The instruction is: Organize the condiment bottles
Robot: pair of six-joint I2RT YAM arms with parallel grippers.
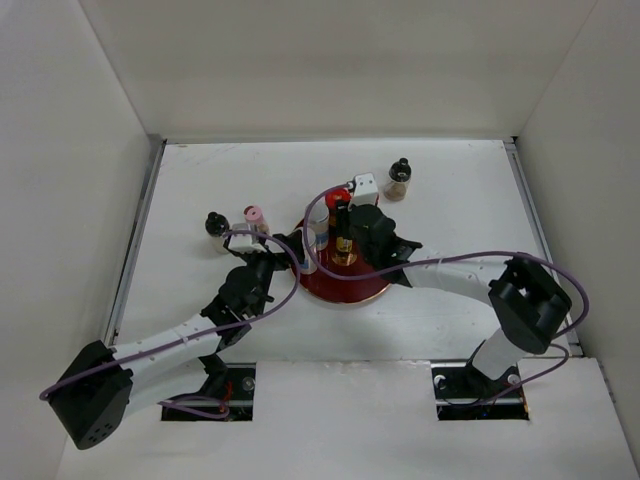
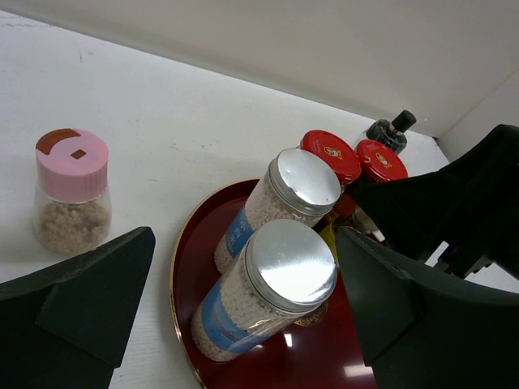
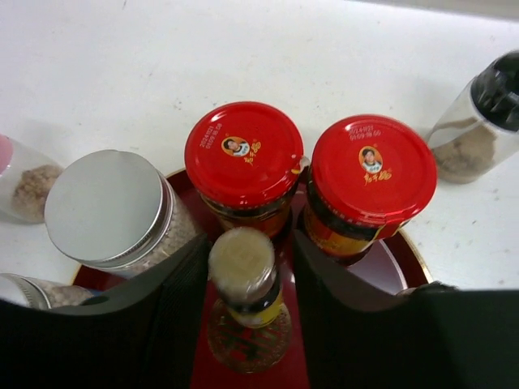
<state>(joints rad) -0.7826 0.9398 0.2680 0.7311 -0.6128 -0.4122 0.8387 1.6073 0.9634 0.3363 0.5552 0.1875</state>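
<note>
A dark red round tray [image 1: 350, 290] holds two red-capped jars [image 3: 243, 154] [image 3: 369, 166], two silver-capped clear jars [image 2: 290, 263] [image 2: 304, 180] and a slim amber bottle [image 3: 243, 271] standing on its gold centre. My right gripper [image 3: 251, 243] is open. Its fingers flank the amber bottle, the left one close against it and a gap on the right. My left gripper [image 2: 243, 243] is open wide and empty, short of the nearer silver-capped jar. A pink-capped jar [image 2: 71, 190] and a black-capped bottle [image 1: 213, 225] stand on the table left of the tray.
Another black-capped bottle [image 1: 399, 178] stands on the table behind and right of the tray. White walls close in the table on three sides. Purple cables loop from both arms over the tray's front.
</note>
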